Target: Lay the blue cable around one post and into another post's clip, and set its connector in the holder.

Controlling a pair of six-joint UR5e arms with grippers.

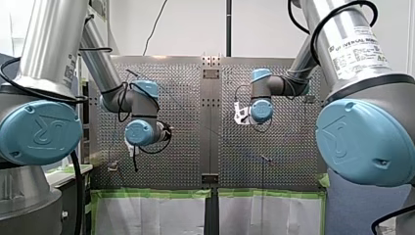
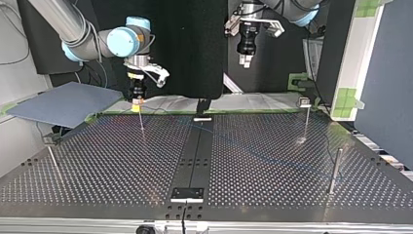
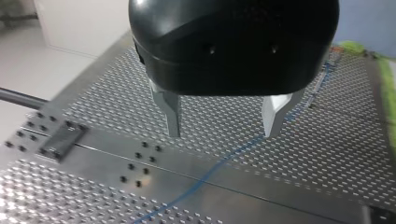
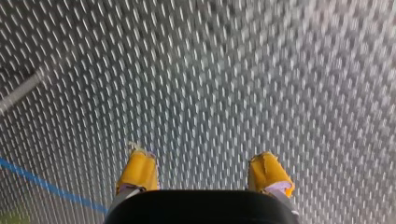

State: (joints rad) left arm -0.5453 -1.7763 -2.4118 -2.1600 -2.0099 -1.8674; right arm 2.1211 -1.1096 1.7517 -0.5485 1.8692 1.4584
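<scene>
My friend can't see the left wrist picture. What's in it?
My left gripper, black, its metal jaws open and empty, hangs above the perforated table. A thin blue cable lies across the table below it.

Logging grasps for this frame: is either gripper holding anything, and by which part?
Nothing is held: the left gripper and right gripper have open, empty jaws; the cable lies on the table.
</scene>
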